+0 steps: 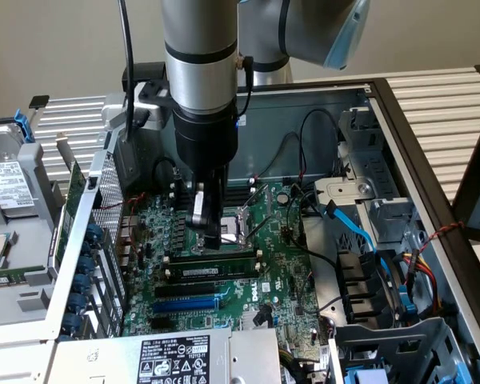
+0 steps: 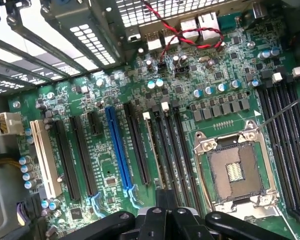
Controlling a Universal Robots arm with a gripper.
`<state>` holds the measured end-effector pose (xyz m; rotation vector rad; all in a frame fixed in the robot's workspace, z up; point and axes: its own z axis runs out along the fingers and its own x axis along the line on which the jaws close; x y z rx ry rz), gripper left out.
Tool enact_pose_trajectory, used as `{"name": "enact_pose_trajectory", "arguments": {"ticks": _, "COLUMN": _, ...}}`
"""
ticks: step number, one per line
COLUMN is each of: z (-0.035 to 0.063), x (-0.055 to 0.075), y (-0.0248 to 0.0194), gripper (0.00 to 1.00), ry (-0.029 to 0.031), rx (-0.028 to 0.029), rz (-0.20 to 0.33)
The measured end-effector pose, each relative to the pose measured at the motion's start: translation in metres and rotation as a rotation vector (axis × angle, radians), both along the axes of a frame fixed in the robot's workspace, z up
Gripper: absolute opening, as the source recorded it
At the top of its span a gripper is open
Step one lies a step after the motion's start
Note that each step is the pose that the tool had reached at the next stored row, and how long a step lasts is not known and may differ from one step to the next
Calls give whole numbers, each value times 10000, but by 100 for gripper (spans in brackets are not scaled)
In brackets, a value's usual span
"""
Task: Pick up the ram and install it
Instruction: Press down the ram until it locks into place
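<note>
Green mobo (image 1: 272, 240); ram (image 1: 216, 272) thin, dark, seemingly slotted.

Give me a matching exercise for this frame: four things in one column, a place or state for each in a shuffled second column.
1. ram
2. gripper
3. blue slot
4. blue cable

A. shut, just above the ram
B. lying lengthwise between gripper and blue slot, label showing
C. curving down at the exterior view's right, far from the gripper
D. empty, beyond the ram from the gripper

Pairs: 1-B, 2-A, 3-D, 4-C
</note>
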<state>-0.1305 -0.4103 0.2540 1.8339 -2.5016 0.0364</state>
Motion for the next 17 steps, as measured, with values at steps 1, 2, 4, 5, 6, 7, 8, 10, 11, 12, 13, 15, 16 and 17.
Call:
{"name": "enact_pose_trajectory", "arguments": {"ticks": 1, "z": 0, "x": 0, "y": 0, "gripper": 11, "ry": 0, "rx": 0, "rz": -166}}
{"name": "enact_pose_trajectory", "arguments": {"ticks": 2, "z": 0, "x": 0, "y": 0, "gripper": 11, "ry": 0, "rx": 0, "rz": -310}}
{"name": "enact_pose_trajectory", "arguments": {"ticks": 4, "z": -1, "x": 0, "y": 0, "gripper": 11, "ry": 0, "rx": 0, "rz": -635}}
{"name": "enact_pose_trajectory", "arguments": {"ticks": 5, "z": -3, "x": 0, "y": 0, "gripper": 11, "ry": 0, "rx": 0, "rz": -998}}
{"name": "enact_pose_trajectory", "arguments": {"ticks": 6, "z": -3, "x": 0, "y": 0, "gripper": 11, "ry": 0, "rx": 0, "rz": -1155}}
{"name": "enact_pose_trajectory", "arguments": {"ticks": 7, "z": -4, "x": 0, "y": 0, "gripper": 11, "ry": 0, "rx": 0, "rz": -1333}}
{"name": "enact_pose_trajectory", "arguments": {"ticks": 8, "z": -5, "x": 0, "y": 0, "gripper": 11, "ry": 0, "rx": -1, "rz": -1506}}
{"name": "enact_pose_trajectory", "arguments": {"ticks": 10, "z": -6, "x": 0, "y": 0, "gripper": 11, "ry": 0, "rx": 0, "rz": -1860}}
{"name": "enact_pose_trajectory", "arguments": {"ticks": 11, "z": -7, "x": 0, "y": 0, "gripper": 11, "ry": 0, "rx": 0, "rz": -2039}}
{"name": "enact_pose_trajectory", "arguments": {"ticks": 12, "z": -8, "x": 0, "y": 0, "gripper": 11, "ry": 0, "rx": 0, "rz": -2211}}
{"name": "enact_pose_trajectory", "arguments": {"ticks": 13, "z": -9, "x": 0, "y": 0, "gripper": 11, "ry": 0, "rx": 0, "rz": -2389}}
{"name": "enact_pose_trajectory", "arguments": {"ticks": 15, "z": -11, "x": 0, "y": 0, "gripper": 11, "ry": 0, "rx": 0, "rz": -2738}}
{"name": "enact_pose_trajectory", "arguments": {"ticks": 16, "z": -11, "x": 0, "y": 0, "gripper": 11, "ry": 0, "rx": 0, "rz": -2915}}
{"name": "enact_pose_trajectory", "arguments": {"ticks": 17, "z": -12, "x": 0, "y": 0, "gripper": 11, "ry": 0, "rx": 0, "rz": -3086}}
